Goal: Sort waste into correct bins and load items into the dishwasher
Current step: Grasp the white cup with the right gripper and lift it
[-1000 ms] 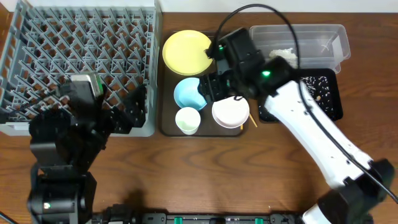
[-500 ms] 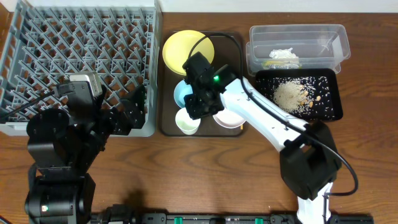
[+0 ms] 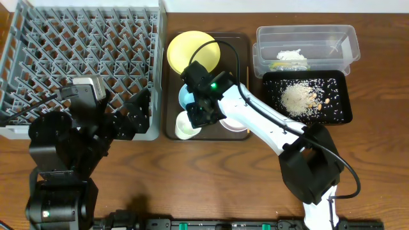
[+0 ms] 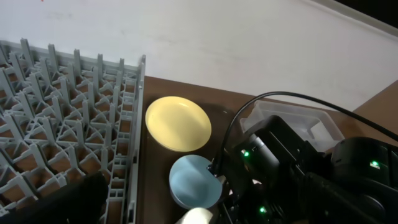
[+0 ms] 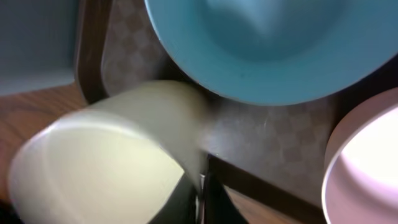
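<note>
My right gripper (image 3: 197, 115) is shut on the rim of the white cup (image 3: 185, 126), which tilts toward the left edge of the brown serving tray (image 3: 171, 76). In the right wrist view the cup (image 5: 106, 162) leans on its side, its wall pinched at the gripper (image 5: 200, 190). The light blue bowl (image 3: 185, 96), yellow plate (image 3: 190, 52) and small white bowl (image 3: 236, 121) rest on the same tray. My left gripper (image 3: 142, 114) hangs open and empty at the grey dish rack's (image 3: 83, 57) front right corner.
At the back right a clear tub (image 3: 319, 38) holds crumpled white paper (image 3: 291, 56). In front of it a black tray (image 3: 340, 102) holds rice grains (image 3: 298, 99). My right arm (image 3: 262, 121) stretches across the brown tray.
The right arm came down from above the light blue bowl to the cup. Its jaws closed on the cup's rim and the cup tipped leftward. The left arm stayed put.
</note>
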{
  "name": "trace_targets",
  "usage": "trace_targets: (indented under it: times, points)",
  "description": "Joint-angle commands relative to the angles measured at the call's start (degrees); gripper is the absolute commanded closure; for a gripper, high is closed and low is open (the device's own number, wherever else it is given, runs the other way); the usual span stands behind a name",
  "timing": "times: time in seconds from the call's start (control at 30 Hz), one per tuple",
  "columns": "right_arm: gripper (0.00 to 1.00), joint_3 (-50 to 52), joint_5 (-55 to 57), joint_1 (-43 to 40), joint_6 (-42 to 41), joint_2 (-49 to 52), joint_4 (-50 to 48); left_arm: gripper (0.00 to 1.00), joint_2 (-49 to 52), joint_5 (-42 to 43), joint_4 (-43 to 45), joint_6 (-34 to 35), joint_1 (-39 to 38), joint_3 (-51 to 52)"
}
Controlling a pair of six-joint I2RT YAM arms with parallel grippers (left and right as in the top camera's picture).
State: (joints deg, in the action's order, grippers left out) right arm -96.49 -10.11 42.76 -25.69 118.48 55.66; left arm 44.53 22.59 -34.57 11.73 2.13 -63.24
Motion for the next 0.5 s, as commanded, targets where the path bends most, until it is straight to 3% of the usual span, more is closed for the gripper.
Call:
trace_targets:
  times: [0.0, 0.33, 0.47]
  points:
    - [0.99, -0.3, 1.3, 0.0, -0.4, 0.7, 0.1, 0.00, -0.1, 1.0, -0.1, -1.0, -0.2, -1.2]
    - [0.99, -0.4, -4.7, -3.1, 1.1, -2.3, 0.4, 0.00, -0.1, 1.0, -0.2, -0.7, -0.2, -1.2]
    - [0.99, -0.4, -9.3, -6.0, 2.8, -5.9, 0.3, 0.00, 0.5, 1.0, -1.1, 4.7, -0.2, -1.2]
